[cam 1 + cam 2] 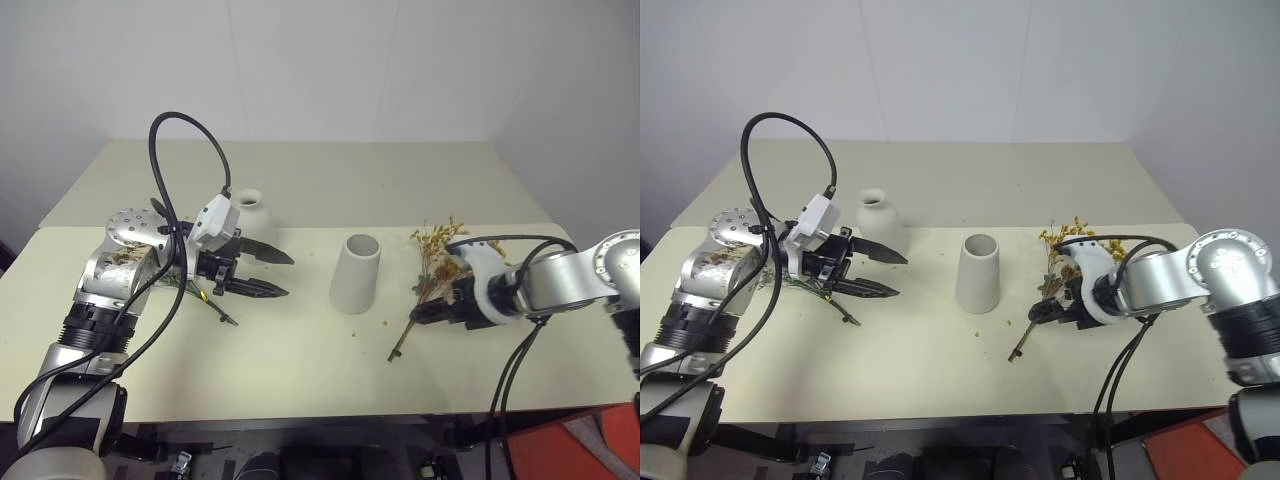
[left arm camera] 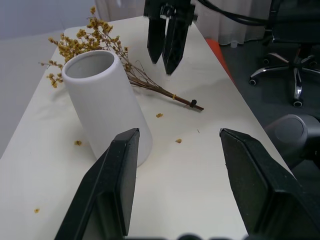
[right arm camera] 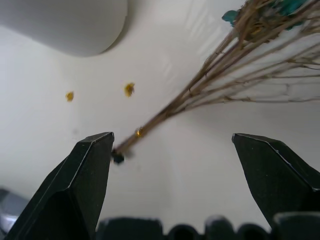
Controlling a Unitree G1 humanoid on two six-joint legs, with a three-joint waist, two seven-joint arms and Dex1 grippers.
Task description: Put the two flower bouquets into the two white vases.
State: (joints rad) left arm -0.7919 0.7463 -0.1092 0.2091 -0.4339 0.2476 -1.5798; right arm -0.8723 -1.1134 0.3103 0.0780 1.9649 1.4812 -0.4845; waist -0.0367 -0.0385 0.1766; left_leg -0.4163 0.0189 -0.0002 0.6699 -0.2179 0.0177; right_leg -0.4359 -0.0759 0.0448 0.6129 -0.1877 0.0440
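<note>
The yellow flower bouquet (image 1: 437, 252) lies on the table at the right, its brown stems (image 3: 170, 112) pointing toward the front edge. My right gripper (image 1: 426, 313) hangs open just above those stems, with the stem end near one finger (image 3: 85, 175) and nothing gripped. The cone vase (image 1: 356, 272) stands upright in the middle of the table. Further back on the left is the bottle vase (image 1: 248, 205). My left gripper (image 1: 268, 272) is open and empty, pointing at the cone vase. The grey-green bouquet (image 1: 192, 289) lies on the table under that wrist.
Small yellow crumbs (image 3: 129, 89) are scattered on the cream table (image 1: 300, 360) around the cone vase. A white wall stands behind the table. An office chair is on the floor beyond the table's right end.
</note>
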